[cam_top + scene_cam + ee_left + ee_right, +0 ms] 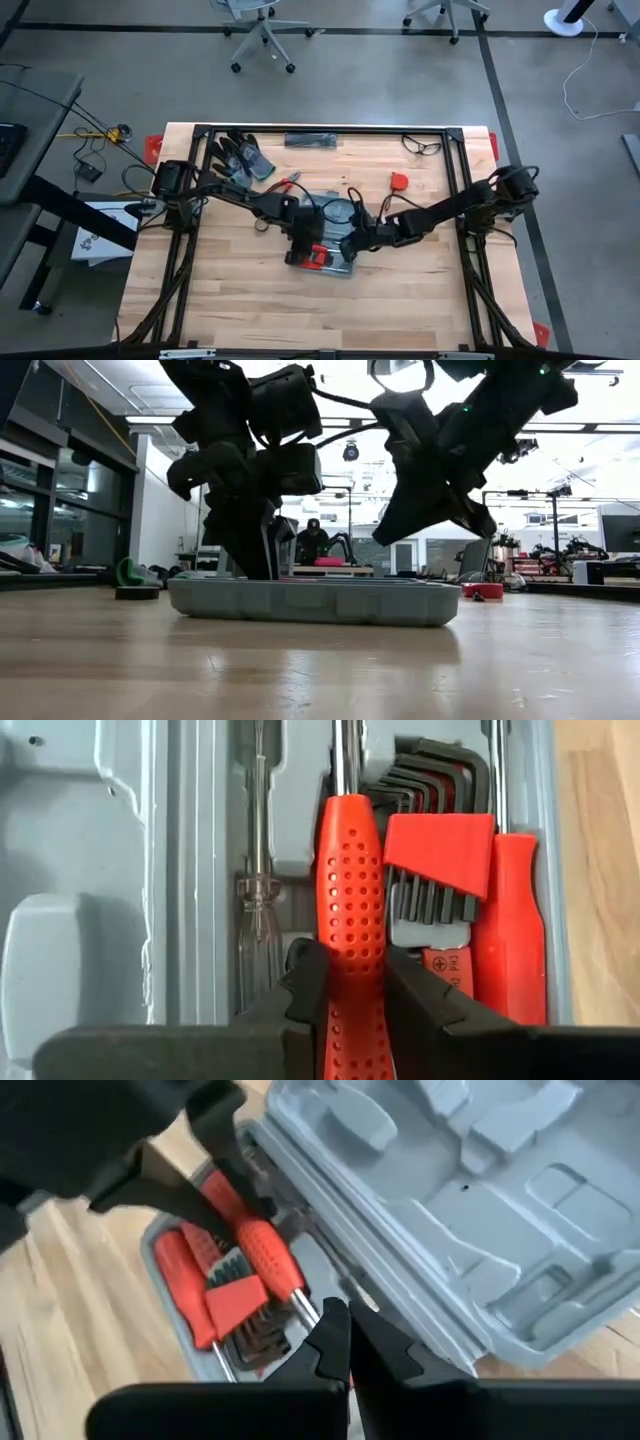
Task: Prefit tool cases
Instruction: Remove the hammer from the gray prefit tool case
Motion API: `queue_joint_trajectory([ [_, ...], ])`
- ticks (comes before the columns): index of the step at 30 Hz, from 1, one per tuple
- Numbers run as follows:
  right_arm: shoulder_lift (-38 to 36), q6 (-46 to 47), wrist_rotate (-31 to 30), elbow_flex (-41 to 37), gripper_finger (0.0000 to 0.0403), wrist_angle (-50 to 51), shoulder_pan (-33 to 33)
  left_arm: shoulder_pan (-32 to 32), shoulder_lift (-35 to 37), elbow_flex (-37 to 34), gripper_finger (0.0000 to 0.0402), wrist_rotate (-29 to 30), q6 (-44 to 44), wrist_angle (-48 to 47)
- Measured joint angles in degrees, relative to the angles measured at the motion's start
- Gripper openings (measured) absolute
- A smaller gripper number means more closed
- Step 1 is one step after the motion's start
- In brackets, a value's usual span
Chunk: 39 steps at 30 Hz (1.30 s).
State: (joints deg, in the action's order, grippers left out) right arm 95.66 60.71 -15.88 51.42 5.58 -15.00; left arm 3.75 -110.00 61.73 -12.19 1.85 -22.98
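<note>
We read no brand. Tool case (335, 240), moulded blue-grey plastic, lies open mid-table. Left gripper (350, 985) pinches dimpled red screwdriver handle (350, 890) over case; right gripper (347, 1342) pressed together beside hinge.

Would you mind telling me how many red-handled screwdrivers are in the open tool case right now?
2. One red-handled screwdriver sits in the tool case, gripped by the left gripper; the other lies beside the hex key set, near the case edge. More may be hidden.
</note>
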Motion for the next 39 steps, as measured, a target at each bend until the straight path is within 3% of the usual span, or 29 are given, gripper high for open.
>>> queue_joint_trajectory([
  [4,-0.4,-0.7,0.9,0.1,0.0000,0.0,0.3,-2.0,0.0,0.0,0.0047,-5.5,1.8,-0.2],
  [6,-0.2,-0.7,1.6,0.1,0.0000,0.1,0.4,-4.2,-0.2,-0.2,0.0008,-13.1,2.2,-0.9],
  [9,-0.2,-0.8,1.8,0.1,0.0000,0.8,0.4,-7.7,-1.1,-0.6,0.0005,-25.6,0.4,-1.0],
  [10,-0.2,-0.8,1.8,0.1,0.0000,1.0,0.4,-8.5,-1.1,-0.6,0.0005,-27.2,0.2,-0.7],
  [17,-0.2,0.7,-0.2,0.2,0.0005,1.8,-0.4,-11.0,-1.1,-0.6,0.0003,-24.6,-0.3,-0.6],
  [28,5.9,3.5,-0.1,0.2,0.0020,-0.4,0.8,-8.5,-0.9,-0.5,0.0001,-20.0,-0.7,2.5],
  [39,9.7,3.3,4.9,0.5,0.0021,-3.6,5.5,-8.3,-1.0,-0.5,0.0004,-24.4,-4.6,2.2],
])
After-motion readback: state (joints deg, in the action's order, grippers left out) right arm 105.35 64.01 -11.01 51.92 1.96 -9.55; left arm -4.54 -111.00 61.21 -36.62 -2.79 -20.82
